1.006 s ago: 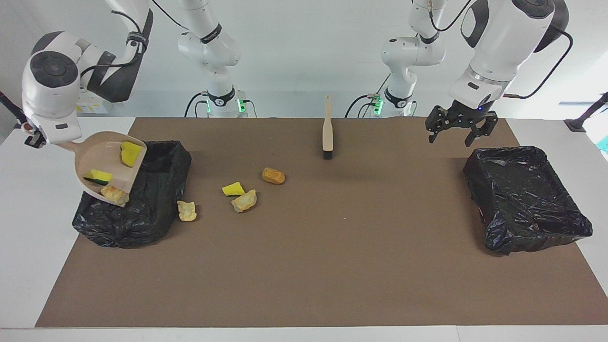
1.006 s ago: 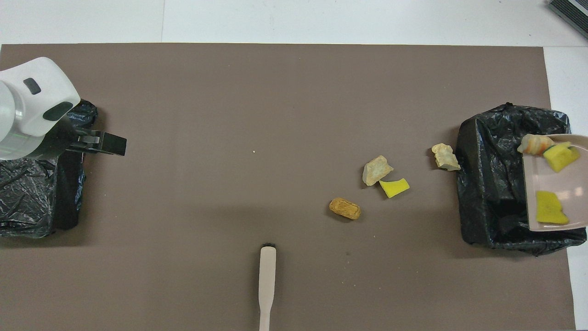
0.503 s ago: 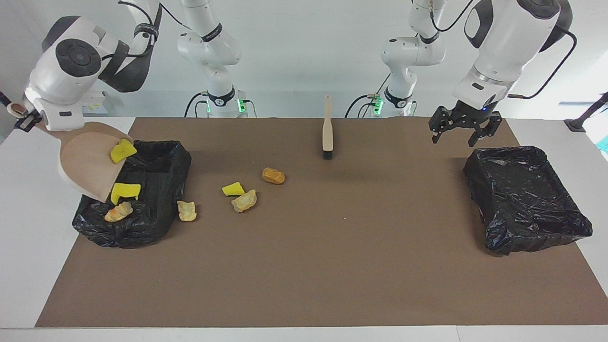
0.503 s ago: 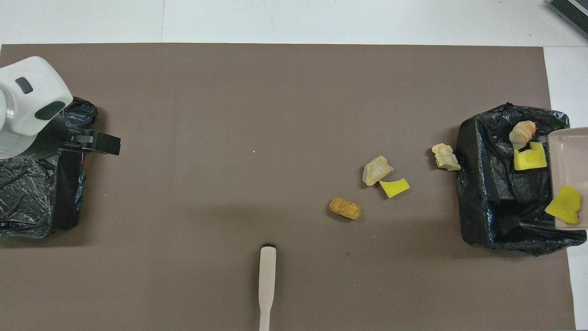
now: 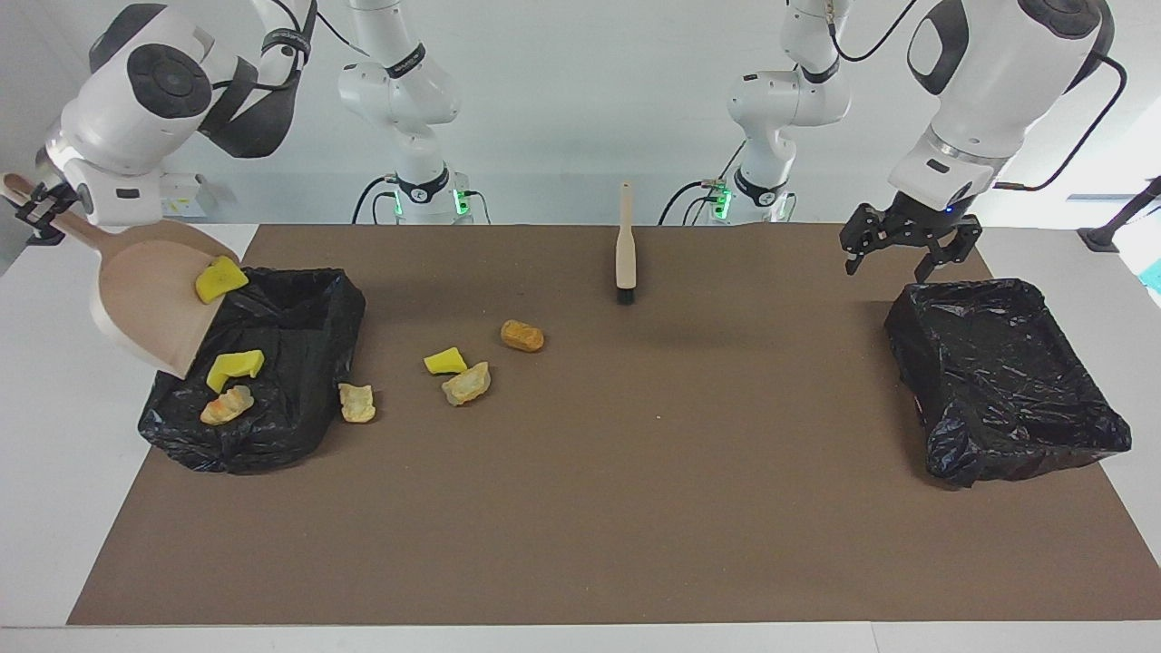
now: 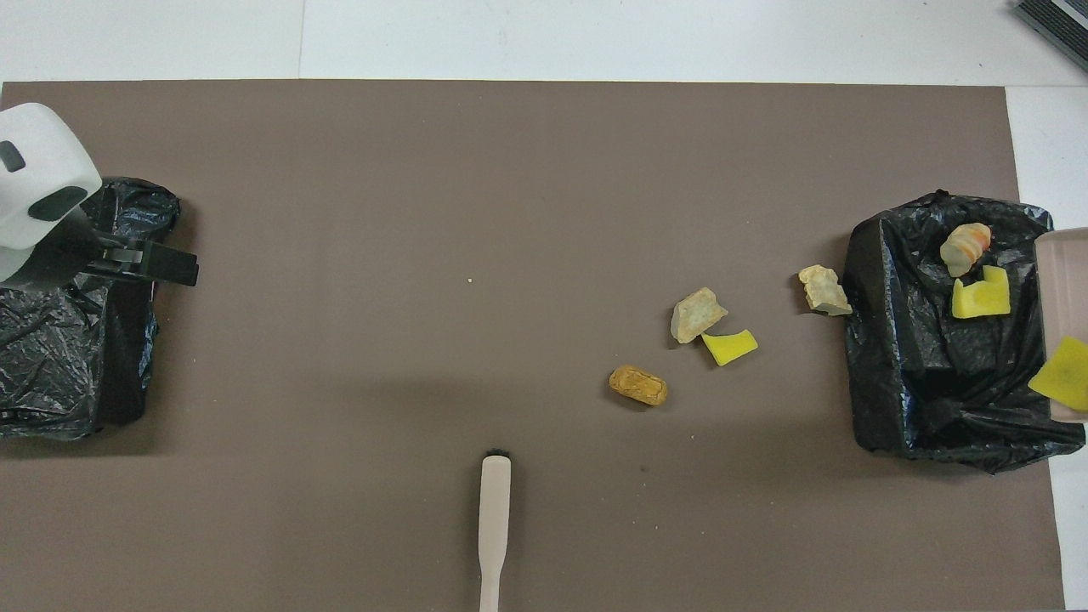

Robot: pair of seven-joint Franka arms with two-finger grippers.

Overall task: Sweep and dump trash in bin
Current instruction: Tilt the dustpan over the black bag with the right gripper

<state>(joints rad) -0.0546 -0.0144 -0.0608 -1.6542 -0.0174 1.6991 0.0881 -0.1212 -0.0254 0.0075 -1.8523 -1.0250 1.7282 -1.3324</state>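
Setting: white-walled room, white table [image 5: 54,508] overlaid with a brown mat [image 5: 580,508]. Items, in order across the facing view. Right gripper [image 5: 32,210]: raised over the table edge at the right arm's end, pinched on the handle of a beige dustpan [image 5: 145,295]; arm bent high at the elbow, wrist turned so the pan hangs tipped, mouth down toward the bin below. One yellow sponge piece [image 5: 219,279] clings at the pan's upper lip, not yet fallen. Bin, black-lined [image 5: 299,363]: directly under the pan's mouth; contains one yellow sponge piece [image 5: 234,367] and one tan-orange chunk [image 5: 226,405]. Loose trash on the mat, away from the right gripper toward mid-table: pale chunk [image 5: 356,402] just beside the bin wall; yellow piece [image 5: 445,361] touching or nearly touching a pale chunk [image 5: 467,384]; orange-brown chunk [image 5: 522,336] a little apart. Brush [image 5: 624,249]: lying on the mat mid-table, close to the robots, bristles pointing away from them, unheld. Left gripper [image 5: 909,252]: fingers spread, holding nothing, hovering over the mat just at the robot-side rim of a second black-lined bin [image 5: 1007,381], which shows no contents; arm waits, forearm angled down. Progress, as judged: first dump nearly complete, two of seven pieces binned, one about to drop; four pieces remain to be swept and dumped, requiring the brush to be taken up.
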